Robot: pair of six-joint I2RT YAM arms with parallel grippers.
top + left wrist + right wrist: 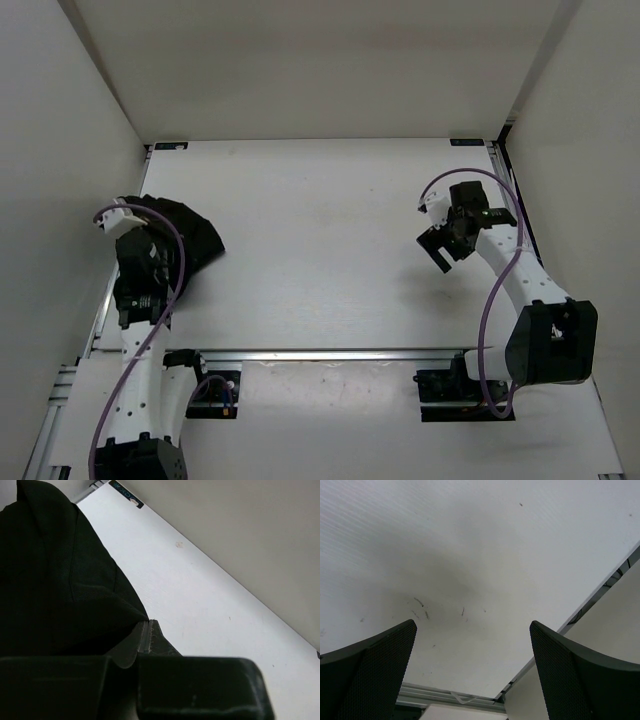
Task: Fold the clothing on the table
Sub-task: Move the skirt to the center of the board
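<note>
Black clothing [190,235] lay bunched at the left edge of the counter [320,250], the left jaws clamped on its edge. The right jaws stood wide apart, empty, above the counter's right side.

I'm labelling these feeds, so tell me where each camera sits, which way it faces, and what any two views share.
Top external: above and behind the left arm and right arm, looking down on the matte white tabletop; both show.
Left wrist: on the left arm, facing along its shut jaws at the soft black fabric garment they pinch.
Right wrist: on the right arm, facing down at tabletop between open jaws.
Shared: top and left wrist both show the garment.
</note>
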